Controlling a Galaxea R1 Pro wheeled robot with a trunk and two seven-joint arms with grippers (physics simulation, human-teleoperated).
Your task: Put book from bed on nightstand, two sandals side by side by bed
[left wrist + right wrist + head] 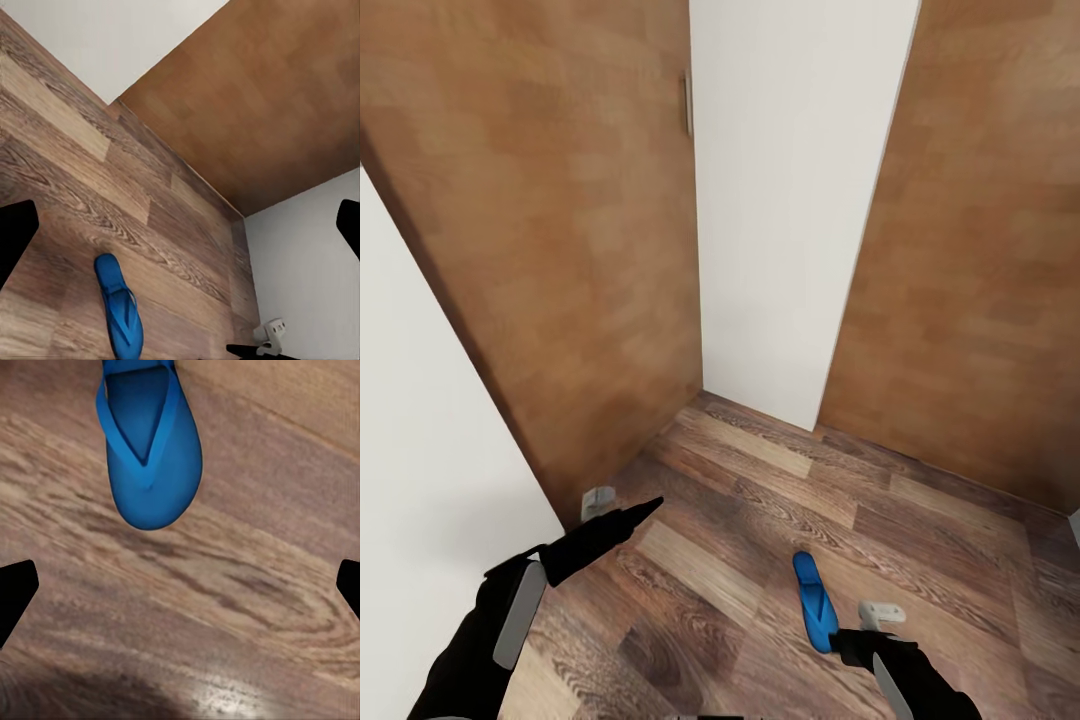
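Note:
One bright blue sandal [815, 603] lies flat on the wood-plank floor [760, 520], in a corner of white wall and wooden panels. My right gripper [852, 645] hovers just beside the sandal's near end. In the right wrist view the right gripper [180, 592] is open, and the sandal [150, 457] lies ahead of its fingertips, not between them. My left gripper [645, 508] is up and to the left of the sandal. The left wrist view shows the left gripper [180, 232] open, with the sandal [120, 311] on the floor below it. The book, the bed and the nightstand are out of view.
A tall wooden panel [560, 250] with a metal handle [686, 105] stands at left and another wooden panel [980, 250] at right. A white wall [790, 200] fills the gap between them. A second white wall [420, 450] runs close along my left arm.

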